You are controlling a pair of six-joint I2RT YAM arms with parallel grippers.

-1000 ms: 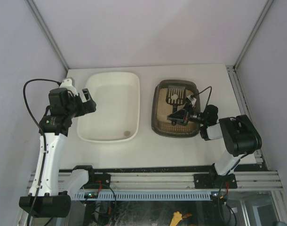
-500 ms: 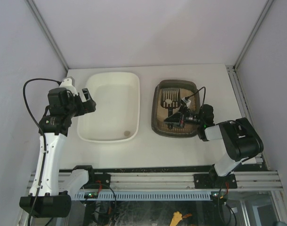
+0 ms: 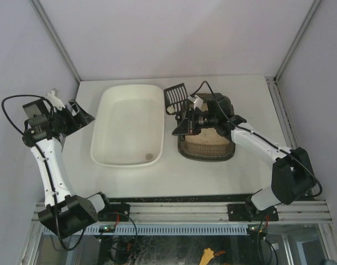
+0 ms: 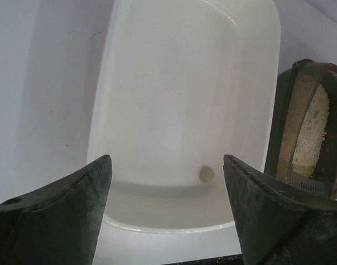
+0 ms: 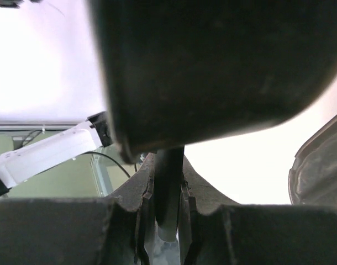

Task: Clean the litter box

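The litter box (image 3: 208,144) is a dark tray with beige litter, right of centre on the table; its near end also shows in the left wrist view (image 4: 307,138). My right gripper (image 3: 184,119) is shut on the handle of a black slotted scoop (image 3: 175,95), which is lifted over the gap between the litter box and the cream-white tub (image 3: 127,124). In the right wrist view the handle (image 5: 168,187) sits clamped between the jaws, with the scoop's head (image 5: 212,66) filling the top. My left gripper (image 3: 75,113) hangs open left of the tub, holding nothing (image 4: 167,160).
One small grey clump (image 4: 206,174) lies in the tub's near right corner (image 3: 150,156). Walls close the table on the left, back and right. The arms' rail (image 3: 179,212) runs along the near edge.
The right gripper has lifted the scoop out of the litter box and carried it left toward the tub. The left arm has swung left and back, away from the tub's rim.
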